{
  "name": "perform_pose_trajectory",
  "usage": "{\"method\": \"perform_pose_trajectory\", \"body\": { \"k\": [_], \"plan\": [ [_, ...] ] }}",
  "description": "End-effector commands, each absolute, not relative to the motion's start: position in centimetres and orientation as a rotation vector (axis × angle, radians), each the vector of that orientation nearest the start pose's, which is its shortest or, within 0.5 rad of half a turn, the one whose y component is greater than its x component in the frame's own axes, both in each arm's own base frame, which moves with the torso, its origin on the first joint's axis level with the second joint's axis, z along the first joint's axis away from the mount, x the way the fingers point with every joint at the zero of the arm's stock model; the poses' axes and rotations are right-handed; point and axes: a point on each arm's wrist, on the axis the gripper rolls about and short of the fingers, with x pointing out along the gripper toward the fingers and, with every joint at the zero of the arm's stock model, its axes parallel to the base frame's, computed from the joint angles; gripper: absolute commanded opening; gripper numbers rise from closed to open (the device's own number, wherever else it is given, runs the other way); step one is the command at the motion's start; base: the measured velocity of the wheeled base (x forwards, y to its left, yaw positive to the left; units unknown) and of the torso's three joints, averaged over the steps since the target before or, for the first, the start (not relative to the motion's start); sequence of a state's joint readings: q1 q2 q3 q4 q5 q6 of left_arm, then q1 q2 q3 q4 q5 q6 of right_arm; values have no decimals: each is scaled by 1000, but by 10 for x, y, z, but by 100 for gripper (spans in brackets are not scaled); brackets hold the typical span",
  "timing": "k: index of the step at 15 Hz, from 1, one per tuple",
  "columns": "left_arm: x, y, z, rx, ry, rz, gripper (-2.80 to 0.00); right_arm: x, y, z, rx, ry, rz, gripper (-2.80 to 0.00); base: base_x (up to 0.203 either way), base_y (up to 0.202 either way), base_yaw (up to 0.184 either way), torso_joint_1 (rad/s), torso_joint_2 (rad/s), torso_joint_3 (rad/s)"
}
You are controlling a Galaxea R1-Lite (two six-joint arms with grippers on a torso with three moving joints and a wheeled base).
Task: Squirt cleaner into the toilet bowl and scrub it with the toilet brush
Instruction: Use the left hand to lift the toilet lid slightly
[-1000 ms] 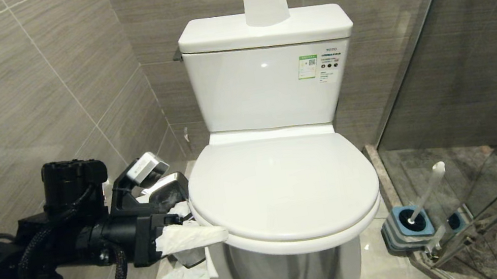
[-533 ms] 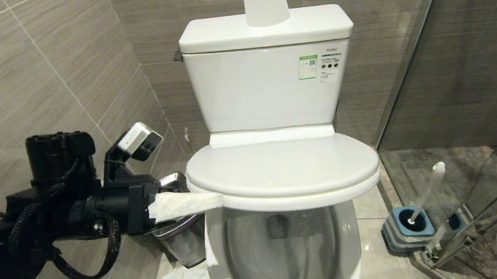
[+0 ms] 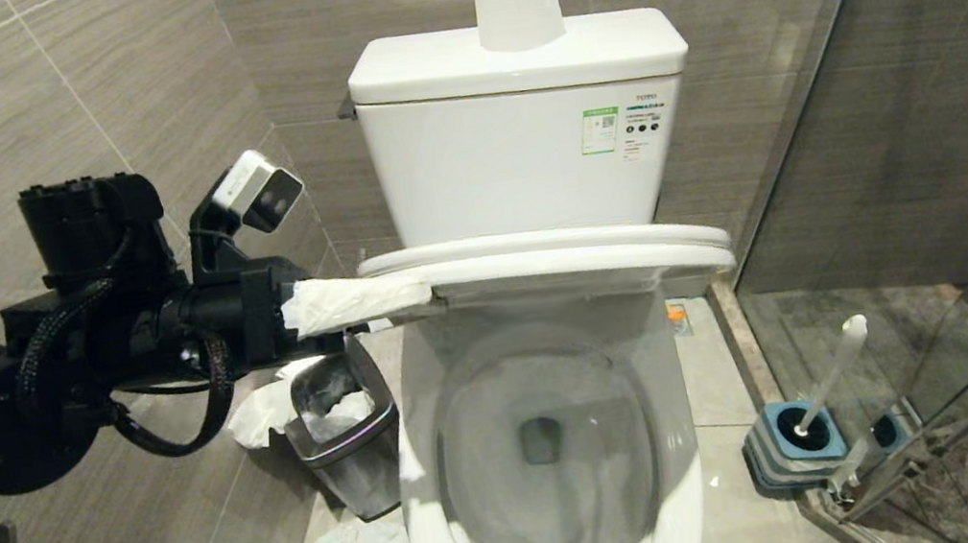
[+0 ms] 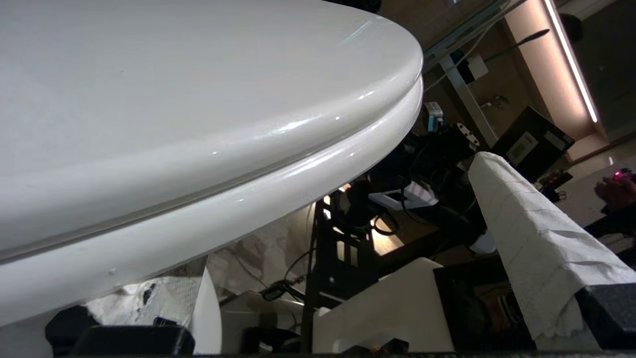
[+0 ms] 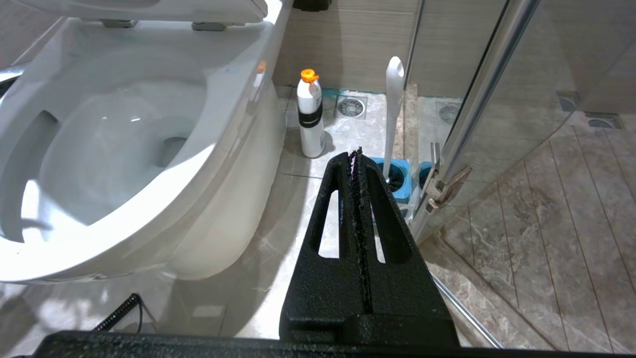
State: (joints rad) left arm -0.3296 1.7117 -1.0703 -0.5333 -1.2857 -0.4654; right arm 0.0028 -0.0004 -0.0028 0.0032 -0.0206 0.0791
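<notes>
Step in hand: lifting seat and lid off the toilet bowl [image 3: 561,453]. Left end effector [image 3: 372,301], jaws wide and fingers wrapped in crinkled white tissue, hooks under the glossy plastic seat [image 3: 561,264] on the bowl's left; seat is raised about halfway. Right end effector [image 5: 356,164] is closed, empty, low beside the bowl. Toilet brush [image 3: 827,382], slim white handle, stands in its blue holder [image 3: 793,446] right of the bowl. Next: push seat fully upright, then fetch the orange-capped bottle [image 5: 310,112] near the brush.
</notes>
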Motion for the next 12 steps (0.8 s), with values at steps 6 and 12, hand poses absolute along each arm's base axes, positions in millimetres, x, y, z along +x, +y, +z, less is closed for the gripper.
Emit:
{"method": "perform_pose_trajectory", "body": {
  "k": [6, 12],
  "plan": [
    [323, -131, 278, -295, 247, -1597, 0, -23, -1, 76, 80, -1, -18, -280, 0, 0, 0, 0, 0, 0],
    [348, -138, 309, -239, 19, -1484, 0, -23, -1, 76, 80, -1, -18, -280, 0, 0, 0, 0, 0, 0]
  ]
}}
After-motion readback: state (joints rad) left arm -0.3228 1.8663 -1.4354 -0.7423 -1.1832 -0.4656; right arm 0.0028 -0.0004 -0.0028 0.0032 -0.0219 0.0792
